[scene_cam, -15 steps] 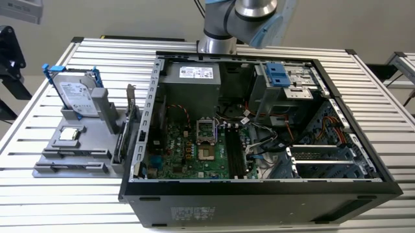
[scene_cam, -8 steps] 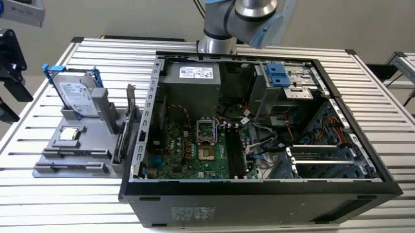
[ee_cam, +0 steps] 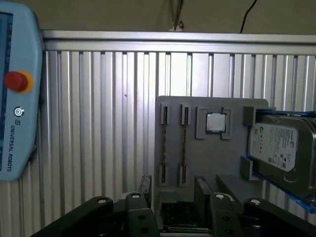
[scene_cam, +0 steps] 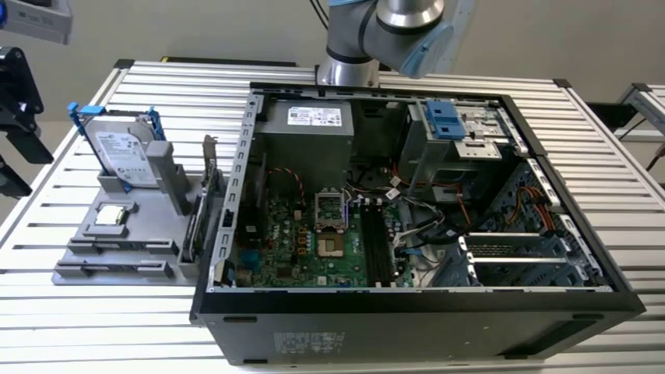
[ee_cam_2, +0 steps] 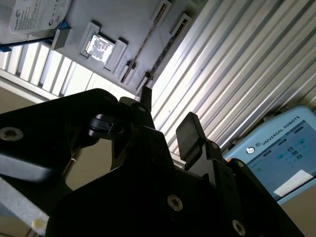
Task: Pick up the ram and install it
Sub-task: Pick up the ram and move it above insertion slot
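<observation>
Two rams (ee_cam: 183,143) edge-on; hand (ee_cam: 173,181) spread, standing clear.

A white printed label is carried on the flat face of the hard drive (scene_cam: 124,152); its lines of small print are not legible in the exterior view or in either wrist view. A white sticker with a coloured patch is fixed to the power supply (scene_cam: 314,117) inside the computer case (scene_cam: 582,323), and a pale printed plate is set on the case's outer wall. In both wrist views a line of dark lettering and a round emblem are borne by the light blue teach pendant (ee_cam: 15,123). Small fields are shown on its screen (ee_cam_2: 291,148), too small to be read.
</observation>
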You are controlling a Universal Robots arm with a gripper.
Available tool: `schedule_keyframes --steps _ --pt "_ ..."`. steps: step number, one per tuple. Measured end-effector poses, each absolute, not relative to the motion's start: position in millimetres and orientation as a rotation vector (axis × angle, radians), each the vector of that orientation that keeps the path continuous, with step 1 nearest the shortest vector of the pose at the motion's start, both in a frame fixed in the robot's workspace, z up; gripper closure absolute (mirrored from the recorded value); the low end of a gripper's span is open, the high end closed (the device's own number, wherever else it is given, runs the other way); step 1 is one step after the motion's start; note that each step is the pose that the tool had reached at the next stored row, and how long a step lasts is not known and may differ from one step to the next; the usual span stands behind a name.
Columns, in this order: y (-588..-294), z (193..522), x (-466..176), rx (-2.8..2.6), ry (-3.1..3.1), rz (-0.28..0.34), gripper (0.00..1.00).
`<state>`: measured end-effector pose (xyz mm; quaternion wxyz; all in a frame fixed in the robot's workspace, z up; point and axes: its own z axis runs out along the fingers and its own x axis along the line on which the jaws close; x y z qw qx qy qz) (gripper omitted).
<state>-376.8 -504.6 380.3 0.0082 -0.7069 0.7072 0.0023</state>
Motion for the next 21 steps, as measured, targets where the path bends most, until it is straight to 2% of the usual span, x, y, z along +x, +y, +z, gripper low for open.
schedule_keyframes --steps 21 --pt "-505 362 -375 -2.229 2.191 0.007 0.00"
